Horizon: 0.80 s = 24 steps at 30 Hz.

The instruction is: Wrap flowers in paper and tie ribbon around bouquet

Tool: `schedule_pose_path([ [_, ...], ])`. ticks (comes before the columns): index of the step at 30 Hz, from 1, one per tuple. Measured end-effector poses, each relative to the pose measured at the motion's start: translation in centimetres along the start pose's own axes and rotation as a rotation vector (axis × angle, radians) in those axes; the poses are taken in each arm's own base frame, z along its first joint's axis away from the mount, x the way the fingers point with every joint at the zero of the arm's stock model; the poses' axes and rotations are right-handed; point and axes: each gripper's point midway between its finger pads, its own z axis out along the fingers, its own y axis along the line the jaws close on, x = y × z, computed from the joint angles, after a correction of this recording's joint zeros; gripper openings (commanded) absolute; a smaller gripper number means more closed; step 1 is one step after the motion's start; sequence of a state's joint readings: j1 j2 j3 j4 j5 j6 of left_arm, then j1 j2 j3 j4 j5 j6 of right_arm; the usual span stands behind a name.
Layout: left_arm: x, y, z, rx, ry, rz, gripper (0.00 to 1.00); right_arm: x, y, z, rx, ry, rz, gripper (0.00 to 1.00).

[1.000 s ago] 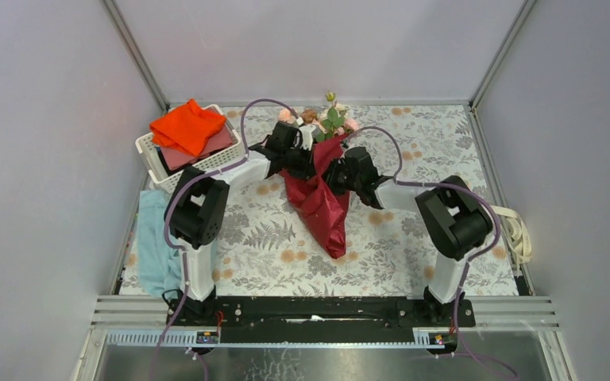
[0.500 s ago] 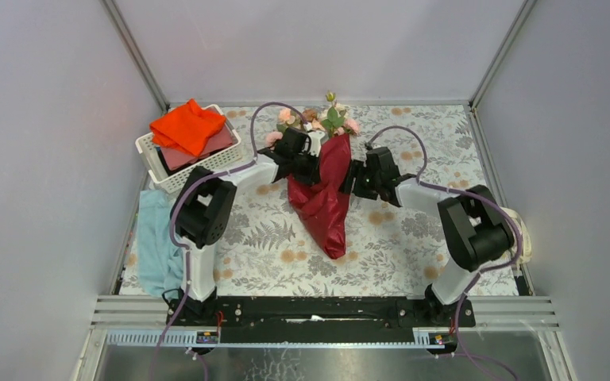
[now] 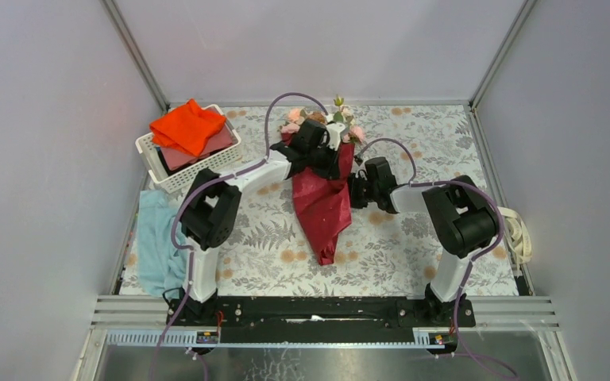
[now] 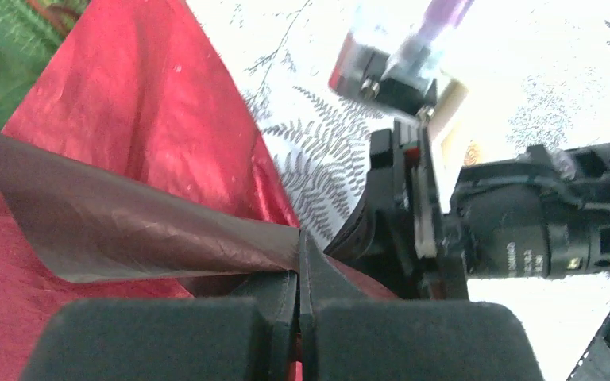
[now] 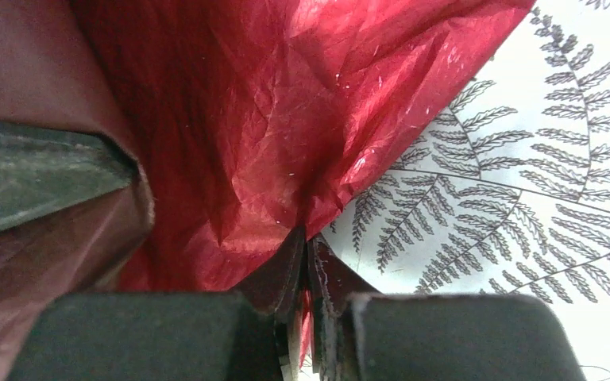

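Observation:
The bouquet lies mid-table, and its dark red paper (image 3: 323, 210) forms a cone pointing toward me. Pink flowers (image 3: 341, 127) with green leaves stick out at the far end. My left gripper (image 3: 335, 163) reaches across the cone's top. In the left wrist view that gripper (image 4: 298, 254) is shut on a folded flap of paper (image 4: 143, 135). My right gripper (image 3: 355, 190) sits against the cone's right side. Seen from its own wrist, the right gripper (image 5: 307, 246) is shut on the edge of the crinkled paper (image 5: 270, 119). The cream ribbon (image 3: 518, 232) lies at the table's right edge.
A white basket (image 3: 155, 163) holding an orange cloth (image 3: 188, 125) stands at the back left. A light blue cloth (image 3: 155, 238) hangs at the left edge. The fern-print tablecloth (image 3: 413, 254) covers the table, and grey walls close in three sides.
The left gripper carried its paper flap rightward across the flowers, narrowing the cone. The right gripper opened, pulled back right, then returned and shut on the paper's right edge.

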<state>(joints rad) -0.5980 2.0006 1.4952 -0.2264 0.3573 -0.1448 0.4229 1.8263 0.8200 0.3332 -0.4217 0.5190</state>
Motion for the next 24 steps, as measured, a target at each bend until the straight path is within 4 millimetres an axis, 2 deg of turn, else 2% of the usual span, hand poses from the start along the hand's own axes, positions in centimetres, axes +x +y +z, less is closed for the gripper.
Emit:
schedule_pose_path([
  [2, -0.6, -0.5, 0.6, 0.011, -0.008, 0.009, 0.0, 0.2, 0.1, 0.0, -0.014, 0.003, -0.002, 0.1],
  [4, -0.2, -0.3, 1.4, 0.012, 0.005, 0.008, 0.0, 0.4, 0.2, -0.1, -0.02, 0.002, -0.003, 0.11],
  [10, 5.4, 2.0, 5.0, -0.026, 0.14, -0.033, 0.0, 1.4, -0.2, -1.7, 0.02, -0.005, 0.027, 0.28],
  [13, 5.5, 2.4, 5.1, -0.038, 0.138, -0.025, 0.0, 1.1, -0.6, -3.4, 0.089, -0.037, 0.033, 0.38],
  [18, 5.5, 2.7, 5.1, -0.053, 0.136, -0.011, 0.0, -0.9, -1.2, -7.6, 0.231, -0.157, 0.0, 0.55],
  [20, 5.5, 2.7, 5.1, -0.053, 0.137, -0.011, 0.0, -1.6, -1.6, -9.6, 0.295, -0.204, -0.027, 0.64],
  [23, 5.5, 2.7, 5.1, -0.053, 0.136, -0.011, 0.0, -2.2, -1.1, -11.7, 0.316, -0.243, -0.079, 0.93],
  [24, 5.5, 2.7, 5.1, -0.053, 0.135, -0.011, 0.0, -2.2, -0.7, -12.0, 0.3, -0.246, -0.09, 0.99],
])
